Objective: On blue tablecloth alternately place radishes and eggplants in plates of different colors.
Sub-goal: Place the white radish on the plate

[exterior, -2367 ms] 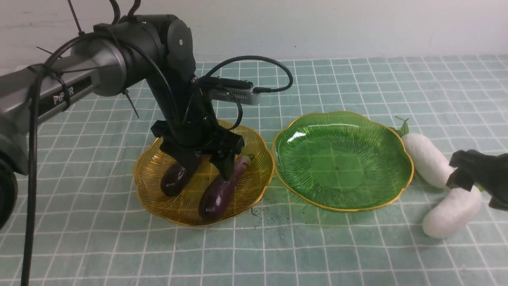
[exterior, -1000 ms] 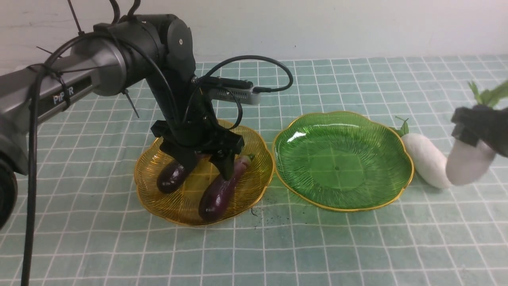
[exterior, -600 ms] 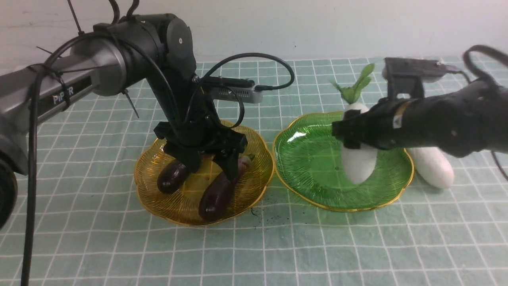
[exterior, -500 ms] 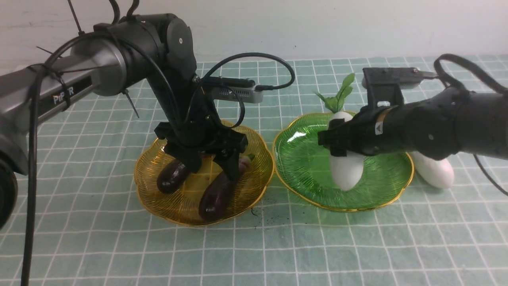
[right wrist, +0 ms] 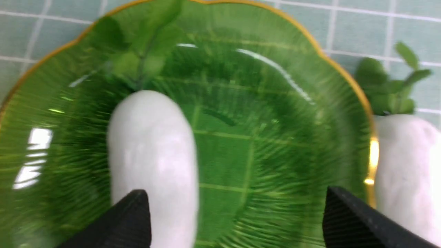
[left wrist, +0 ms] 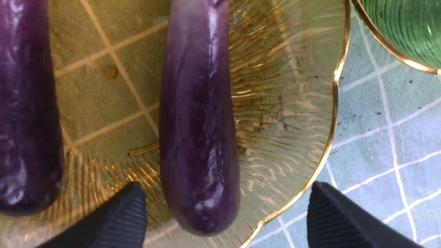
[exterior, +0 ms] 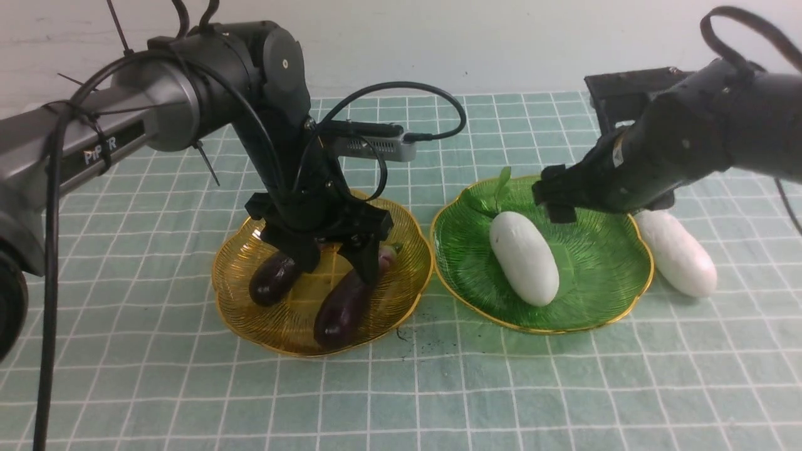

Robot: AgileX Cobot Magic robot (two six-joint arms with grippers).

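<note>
Two dark purple eggplants point(exterior: 341, 310) lie in an amber-yellow scalloped plate point(exterior: 250, 326) under the left gripper point(exterior: 336, 270), jaws spread. One oblong white radish point(exterior: 524, 258) lies in the green ribbed plate point(exterior: 595, 269), a second radish point(exterior: 677, 254) just beside it.

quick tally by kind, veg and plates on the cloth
eggplants: 2, both in the yellow plate
radishes: 2, one in the green plate, one on the cloth beside it
plates: 2
total: 6
</note>
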